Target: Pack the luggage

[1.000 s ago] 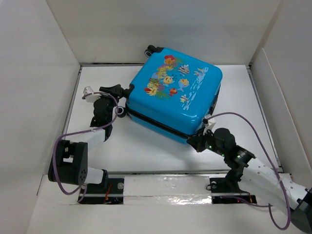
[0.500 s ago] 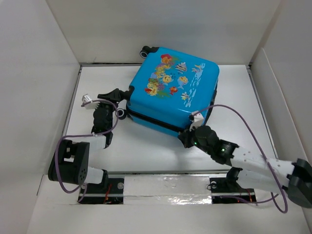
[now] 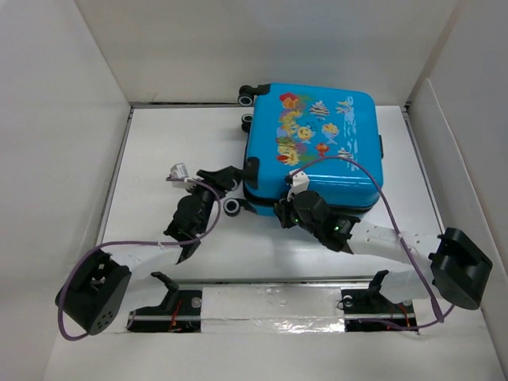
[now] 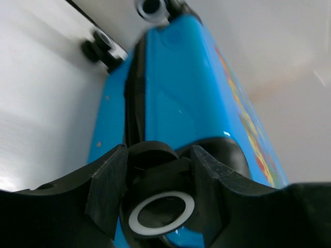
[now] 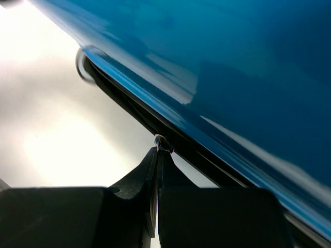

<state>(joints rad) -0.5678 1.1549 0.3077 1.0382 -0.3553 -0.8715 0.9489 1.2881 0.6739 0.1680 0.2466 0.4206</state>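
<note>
The luggage [image 3: 317, 143] is a bright blue hard-shell suitcase with a fish print. It lies flat and closed at the back of the table, right of centre. My left gripper [image 3: 235, 193] is at its near left corner, closing on a black wheel with a white ring [image 4: 158, 206]. The blue shell [image 4: 186, 88] rises behind it. My right gripper [image 3: 284, 208] is at the near edge of the luggage. In the right wrist view its fingers are pressed together [image 5: 158, 155] on a small metal zipper pull [image 5: 163, 143] at the dark seam under the shell [image 5: 217, 62].
White walls [image 3: 79, 119] close in the table on the left, back and right. Two more luggage wheels [image 3: 248, 97] stick out at its back left corner, near the back wall. A taped rail [image 3: 262, 302] runs along the near edge between the arm bases.
The luggage has turned and shifted right, its long side now squarer to the back wall. The right gripper moved left along the front seam. The left gripper followed the wheel to the right.
</note>
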